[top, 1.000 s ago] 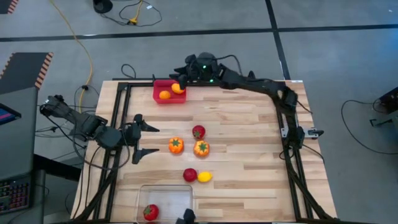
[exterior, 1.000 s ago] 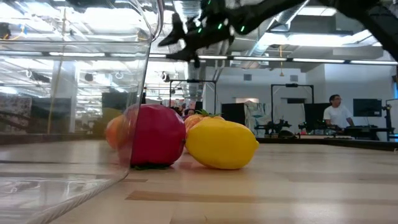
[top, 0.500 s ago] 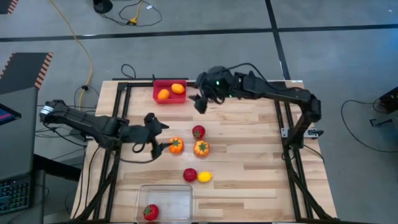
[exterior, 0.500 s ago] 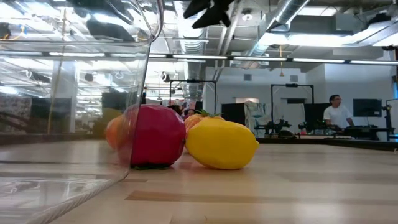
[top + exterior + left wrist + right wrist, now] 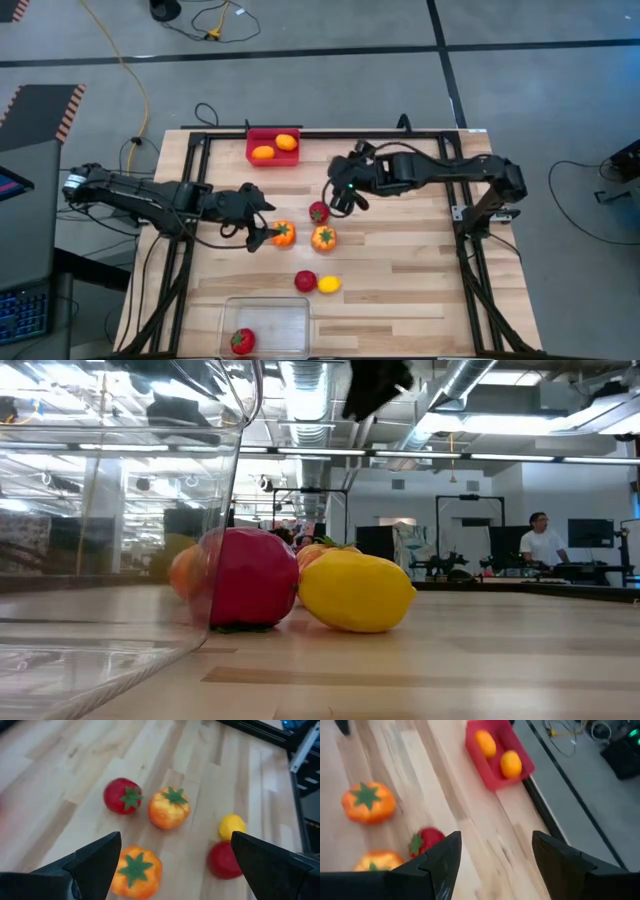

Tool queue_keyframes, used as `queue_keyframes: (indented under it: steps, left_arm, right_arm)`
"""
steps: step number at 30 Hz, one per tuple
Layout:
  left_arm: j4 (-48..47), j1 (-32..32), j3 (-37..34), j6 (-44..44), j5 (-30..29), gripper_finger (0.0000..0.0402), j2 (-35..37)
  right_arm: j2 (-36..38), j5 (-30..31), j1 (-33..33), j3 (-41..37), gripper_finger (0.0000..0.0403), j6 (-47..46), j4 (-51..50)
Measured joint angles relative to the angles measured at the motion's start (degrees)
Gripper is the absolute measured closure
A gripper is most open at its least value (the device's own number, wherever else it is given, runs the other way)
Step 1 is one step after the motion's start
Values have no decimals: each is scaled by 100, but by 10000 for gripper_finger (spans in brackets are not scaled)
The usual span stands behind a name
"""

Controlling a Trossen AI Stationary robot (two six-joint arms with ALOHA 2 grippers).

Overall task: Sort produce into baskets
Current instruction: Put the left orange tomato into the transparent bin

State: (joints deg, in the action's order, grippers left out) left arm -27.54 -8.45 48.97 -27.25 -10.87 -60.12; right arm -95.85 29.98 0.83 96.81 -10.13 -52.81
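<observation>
Five pieces of produce lie on the table: two orange ones with green stems (image 5: 283,233) (image 5: 323,237), two red ones (image 5: 319,212) (image 5: 305,282) and a yellow one (image 5: 329,284). The red bin (image 5: 255,139) at the far edge holds two plain orange pieces. The clear bin (image 5: 290,308) at the near edge holds a red piece (image 5: 242,341). My left gripper (image 5: 262,222) is open just left of the left stemmed orange piece (image 5: 135,871), not touching it. My right gripper (image 5: 340,195) is open and empty, above and just right of the far red piece (image 5: 426,841).
Black frame rails run along the table's left (image 5: 190,200), right (image 5: 462,230) and far sides. The low view shows the clear bin's wall (image 5: 120,510) close by, with the near red piece (image 5: 250,578) and the yellow piece (image 5: 355,592) beside it. A person stands far off in the room.
My right gripper has left the red bin and gone toward the table's near edge and right, to the far red piece; two orange pieces lie in the bin. My left gripper has reached toward the right, up to the left stemmed orange piece. The produce on the table has stayed put.
</observation>
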Motion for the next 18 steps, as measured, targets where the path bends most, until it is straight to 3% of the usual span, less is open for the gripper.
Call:
queue_keyframes:
  steps: [8, 18]
  left_arm:
    - [37, -2, -98, 125, 353, 36, 0]
    - [67, -2, -162, 496, 308, 36, 0]
  right_arm:
    - [1024, 20, 207, -1715, 132, -910, 516]
    - [2155, 15, 666, -3398, 132, -1404, 1803]
